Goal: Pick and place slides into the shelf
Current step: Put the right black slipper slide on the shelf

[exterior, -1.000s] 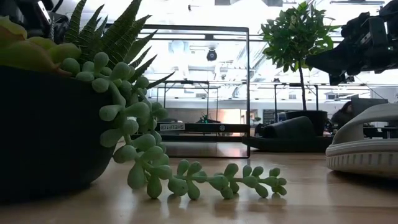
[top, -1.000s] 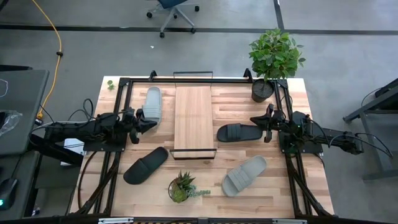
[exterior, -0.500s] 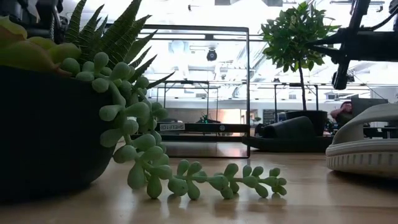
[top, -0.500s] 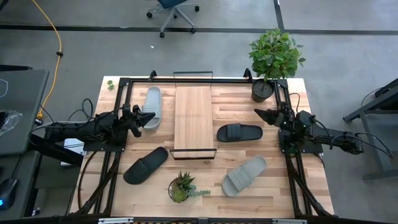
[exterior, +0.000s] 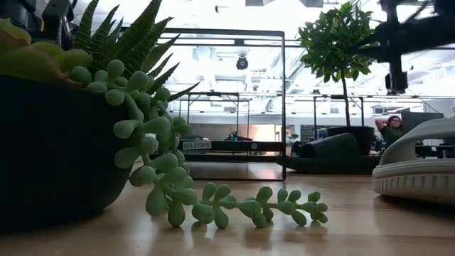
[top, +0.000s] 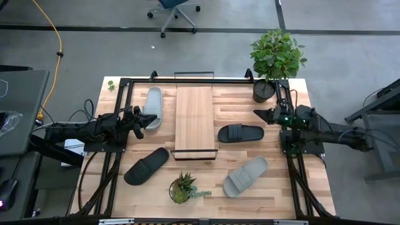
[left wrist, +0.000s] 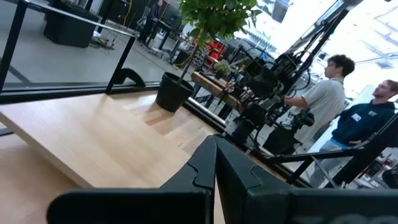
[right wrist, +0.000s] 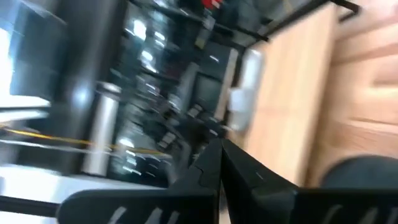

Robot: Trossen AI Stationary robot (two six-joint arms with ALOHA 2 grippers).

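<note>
4 slides lie on the big butcher-block tabletop (top: pixel 206 190), none yet on the long pale-wood shelf board (top: pixel 194 119) with its thin black wire end frames. Of the slides, the light grey one (top: pixel 154 107) sits just left of the shelf, a black one (top: pixel 240 133) just right of it, a second black one (top: pixel 146 165) at front left and a second grey one (top: pixel 245 175) at front right.

Risks, as I judge them: the left gripper (top: pixel 152 118), clenched and empty beside the grey slide, could shove it away unless it opens before descending. The right gripper (top: pixel 259 113), also clenched and empty, hangs near the tall potted plant (top: pixel 275 59) and could clip it.

Only the high view shows all 4 slides; the left wrist view alone shows 2 people (left wrist: pixel 323 93) beyond the table.
</note>
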